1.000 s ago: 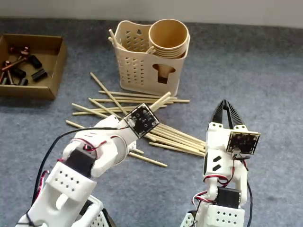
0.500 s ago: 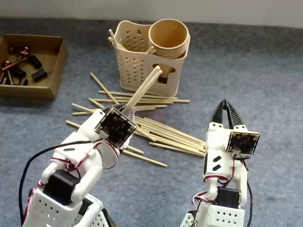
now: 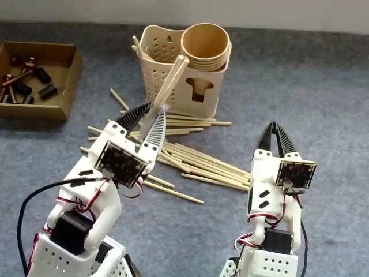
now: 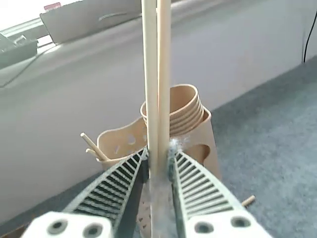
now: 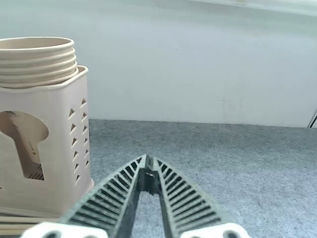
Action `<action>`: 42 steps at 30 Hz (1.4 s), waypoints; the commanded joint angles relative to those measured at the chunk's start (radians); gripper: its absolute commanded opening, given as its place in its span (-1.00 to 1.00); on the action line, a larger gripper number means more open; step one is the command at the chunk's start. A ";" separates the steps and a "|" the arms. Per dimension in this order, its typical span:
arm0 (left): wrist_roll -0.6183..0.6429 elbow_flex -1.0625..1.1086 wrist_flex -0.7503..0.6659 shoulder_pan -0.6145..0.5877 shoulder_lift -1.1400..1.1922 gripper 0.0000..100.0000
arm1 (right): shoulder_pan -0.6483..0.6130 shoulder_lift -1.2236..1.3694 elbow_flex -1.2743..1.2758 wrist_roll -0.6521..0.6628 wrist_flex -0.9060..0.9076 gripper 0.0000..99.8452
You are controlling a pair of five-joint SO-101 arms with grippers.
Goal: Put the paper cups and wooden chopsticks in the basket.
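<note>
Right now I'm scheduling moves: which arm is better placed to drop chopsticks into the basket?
Left. The left gripper is shut on two chopsticks pointing at the basket; the right gripper is shut, empty.

The left hand point(image 4: 158, 151) grips two chopsticks point(image 4: 163, 74) pointing toward the basket point(image 4: 116, 144) holding stacked paper cups point(image 4: 185, 111).

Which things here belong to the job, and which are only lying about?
Job:
- basket
- paper cups, stacked inside it
- pair of chopsticks, in the left gripper
- loose chopsticks, beside the basket

Lying about:
- cardboard box
- small dark parts, inside it
</note>
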 commanded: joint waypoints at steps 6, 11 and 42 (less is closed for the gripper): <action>0.005 -0.010 -0.216 -0.021 0.002 -0.99 | 0.002 -0.015 0.030 0.005 0.002 -0.98; 0.009 -0.010 -0.305 -0.054 0.004 -0.99 | 0.002 -0.015 0.030 0.005 0.002 -0.98; 0.288 -0.584 -0.431 -0.252 0.803 -0.99 | 0.002 -0.015 0.030 0.005 0.002 -0.98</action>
